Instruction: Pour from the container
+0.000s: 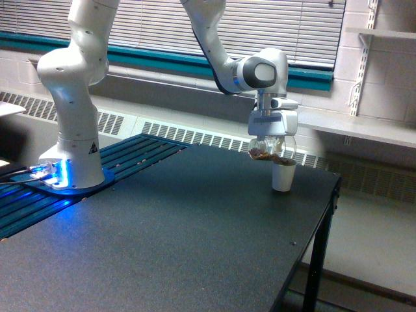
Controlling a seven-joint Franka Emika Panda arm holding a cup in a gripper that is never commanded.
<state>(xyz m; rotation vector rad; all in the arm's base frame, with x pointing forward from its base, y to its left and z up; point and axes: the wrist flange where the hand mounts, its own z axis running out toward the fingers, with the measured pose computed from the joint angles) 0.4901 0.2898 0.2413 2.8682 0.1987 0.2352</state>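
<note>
Over the dark table [195, 247], the clear container [272, 148] of brown granules is pinched by the gripper [272, 138] just above the white paper cup [283, 176].

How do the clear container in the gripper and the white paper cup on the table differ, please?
The clear container is see-through, showing brown contents; the white paper cup is opaque. The container is held in the air by the gripper; the cup stands on the dark table. The container looks rounded and wider; the cup is straight-sided and tapers downward. Both are small vessels, the container just above the cup's rim.
</note>
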